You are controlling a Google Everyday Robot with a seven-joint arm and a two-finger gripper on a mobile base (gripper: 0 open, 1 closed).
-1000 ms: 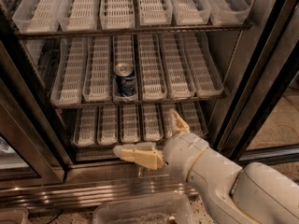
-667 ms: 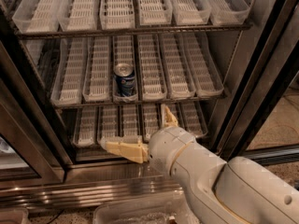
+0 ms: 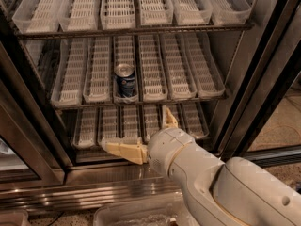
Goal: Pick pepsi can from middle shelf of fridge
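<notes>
The pepsi can (image 3: 125,80), dark blue with a silver top, stands upright at the front of the third lane from the left on the middle shelf (image 3: 188,76) of the fridge (image 3: 265,74). The other lanes on this shelf are bare. My gripper (image 3: 135,127) is below the can, in front of the bottom shelf. It is open and empty, with one tan finger (image 3: 123,149) pointing left and the other finger (image 3: 169,118) pointing up. My white arm runs down to the lower right and hides part of the bottom shelf.
The top shelf (image 3: 117,8) and bottom shelf (image 3: 94,126) hold clear lanes with nothing in them. A dark door frame (image 3: 28,121) slants on the left and another stands on the right. A ribbed steel base (image 3: 70,194) and a clear plastic bin (image 3: 127,214) lie below.
My gripper has moved left and a little up, closer under the can's lane. The can has not moved.
</notes>
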